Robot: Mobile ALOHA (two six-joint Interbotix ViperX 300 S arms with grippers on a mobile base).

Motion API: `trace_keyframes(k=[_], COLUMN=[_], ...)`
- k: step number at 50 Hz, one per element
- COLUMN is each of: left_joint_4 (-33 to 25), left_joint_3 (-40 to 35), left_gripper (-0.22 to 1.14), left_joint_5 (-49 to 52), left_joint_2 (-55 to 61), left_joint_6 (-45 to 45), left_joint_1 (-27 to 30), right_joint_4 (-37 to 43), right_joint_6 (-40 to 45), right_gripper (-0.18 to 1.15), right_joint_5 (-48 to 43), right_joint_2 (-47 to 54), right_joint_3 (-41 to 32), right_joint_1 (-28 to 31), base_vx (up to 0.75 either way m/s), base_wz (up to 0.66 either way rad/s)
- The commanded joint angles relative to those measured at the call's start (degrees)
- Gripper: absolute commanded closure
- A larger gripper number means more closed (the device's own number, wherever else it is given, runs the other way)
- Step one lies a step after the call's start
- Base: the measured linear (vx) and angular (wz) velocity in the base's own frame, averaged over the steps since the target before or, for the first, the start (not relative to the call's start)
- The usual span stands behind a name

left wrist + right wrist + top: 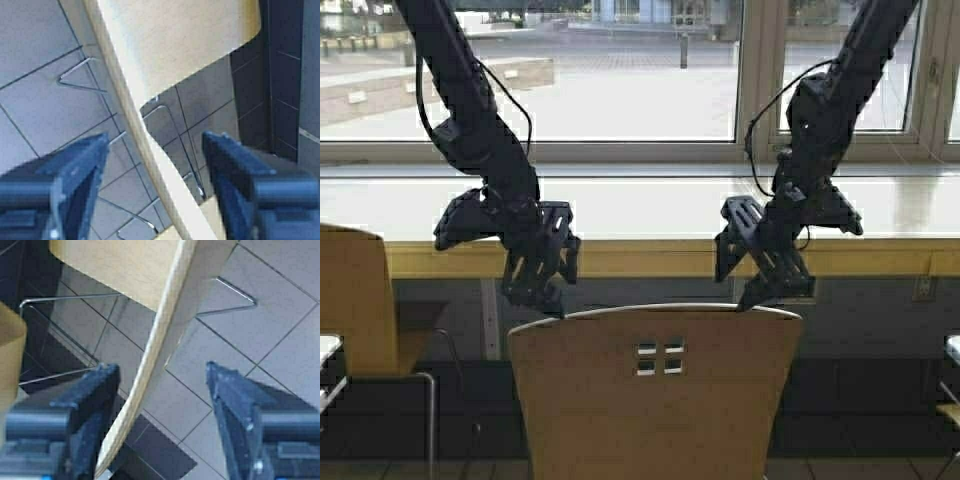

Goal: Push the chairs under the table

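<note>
A tan plywood chair (655,400) with small square cutouts in its backrest stands in the middle, its back toward me, in front of the long table (650,257). My left gripper (542,298) hangs open over the backrest's top left corner. My right gripper (760,293) hangs open over its top right corner. In the left wrist view the chair (172,42) shows its thin backrest edge running between the spread fingers (82,167) of the left gripper (155,147). The right wrist view shows the chair (125,270) with that edge between the right gripper (162,377) fingers (232,395). A second chair (355,300) stands at the left.
Large windows run behind the table. Under the table is a dark wall panel (880,330). The floor is grey tile (280,335), with the chair's chrome legs (235,304) resting on it. A pale object (952,348) shows at the right edge.
</note>
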Motion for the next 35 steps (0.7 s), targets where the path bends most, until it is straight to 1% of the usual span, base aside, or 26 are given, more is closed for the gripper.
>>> trace_keyframes(k=[1,15,24,35], left_joint_4=[-0.18,-0.26,-0.18,-0.26], left_joint_3=[-2.81,-6.86,-7.82,-9.32], left_gripper=[0.01,0.01,0.01,0.01], left_joint_5=[-0.26,-0.97,-2.64,-4.13], left_joint_2=[1.23,6.68,8.96,11.69], left_joint_6=[-0.44,-1.76,-2.64,-3.34], left_joint_1=[-0.18,-0.18,-0.44,-0.97], right_joint_4=[0.09,0.18,0.18,-0.97], right_joint_6=[-0.18,-0.18,-0.26,-0.53], right_gripper=[0.08,0.08,0.08,0.08], right_joint_5=[0.09,-0.18,-0.26,-4.04], right_joint_2=[1.23,6.06,9.32,10.63], right_joint_3=[-2.11,-5.71,-8.88,-9.67], right_joint_1=[-0.44,-1.23,-1.58,-1.32], base_vx=[0.03,0.02,0.02,0.02], base_wz=[0.01,0.01,0.01,0.02])
